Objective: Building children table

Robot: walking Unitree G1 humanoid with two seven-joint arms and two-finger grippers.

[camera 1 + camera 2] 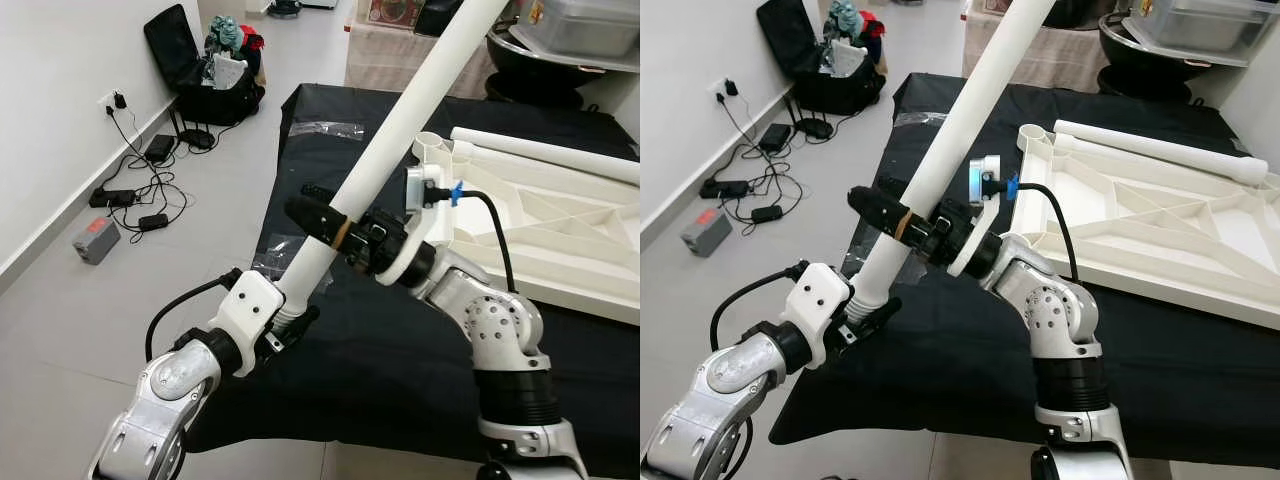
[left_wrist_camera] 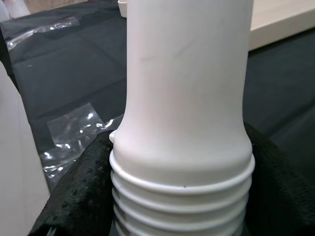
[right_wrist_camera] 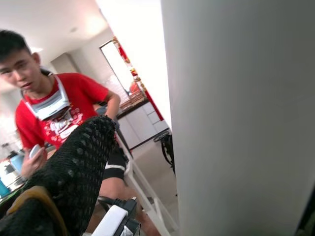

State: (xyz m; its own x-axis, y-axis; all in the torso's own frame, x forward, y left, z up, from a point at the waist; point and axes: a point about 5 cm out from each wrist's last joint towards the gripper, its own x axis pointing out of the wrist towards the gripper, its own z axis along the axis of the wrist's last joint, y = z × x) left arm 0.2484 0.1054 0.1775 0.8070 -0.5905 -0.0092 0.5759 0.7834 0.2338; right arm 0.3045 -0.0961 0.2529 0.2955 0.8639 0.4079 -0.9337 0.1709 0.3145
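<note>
Left hand (image 1: 290, 318) is nearest, clamped on the threaded end of the white table leg (image 1: 400, 130); the left wrist view shows the screw rings sitting between its black pads, so that grip is tight at the very base. A bit further up the leg, the right hand (image 1: 335, 232) wraps it from the other side, fingers closed round the smooth shaft. The leg is airborne, tilted steeply, threaded end low and near the robot, far end running up past the top of the head views. Beyond the hands, the white table top (image 1: 1160, 225) lies underside up on the black-draped tabletop (image 1: 330, 340), ribs showing, with a round corner socket (image 1: 1033, 135) at its far-left corner and a second leg (image 1: 1160, 152) lying along its far edge. A person in a red shirt (image 3: 59, 113) is in the right wrist view's background. Looks like the leg-fitting step, with the leg picked up but not yet presented. Next move probably needs the leg reoriented so the thread points at the socket, then lined up square and turned in; the left hand covering the thread will likely have to regrip higher first.
</note>
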